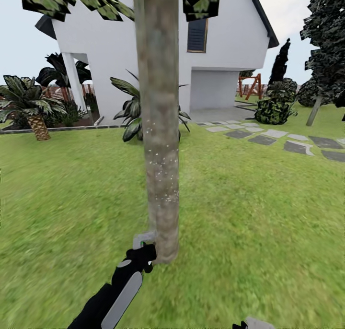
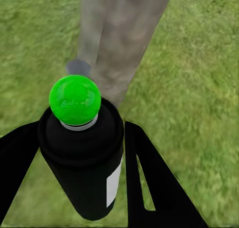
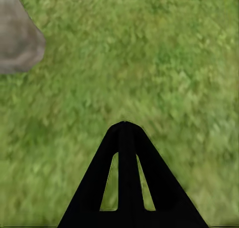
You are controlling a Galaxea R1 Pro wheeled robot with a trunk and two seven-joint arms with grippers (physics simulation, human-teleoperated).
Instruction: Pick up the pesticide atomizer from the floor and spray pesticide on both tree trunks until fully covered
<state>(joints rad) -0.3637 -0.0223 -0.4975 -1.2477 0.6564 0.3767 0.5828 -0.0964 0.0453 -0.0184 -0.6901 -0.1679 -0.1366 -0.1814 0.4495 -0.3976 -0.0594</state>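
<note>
A thick grey-brown tree trunk (image 1: 160,127) rises from the lawn straight ahead, its leafy crown cut off by the frame's upper edge. White specks of pesticide (image 1: 160,166) dot the bark at mid height. My left gripper (image 1: 141,254) is shut on the pesticide atomizer (image 1: 143,240), held just left of the trunk's base. In the left wrist view the atomizer (image 2: 82,138) has a dark body and a green cap, sits between the black fingers (image 2: 142,173), and the trunk (image 2: 122,33) is close ahead. My right gripper (image 3: 124,125) hangs shut over grass, with the trunk base (image 3: 15,38) off to one side.
A white house (image 1: 220,46) stands behind the tree. Short palms (image 1: 33,108) grow at the left, and a leafy plant (image 1: 132,111) stands behind the trunk. Grey stepping stones (image 1: 268,137) and dark conifers (image 1: 326,41) lie to the right. Grass surrounds the trunk.
</note>
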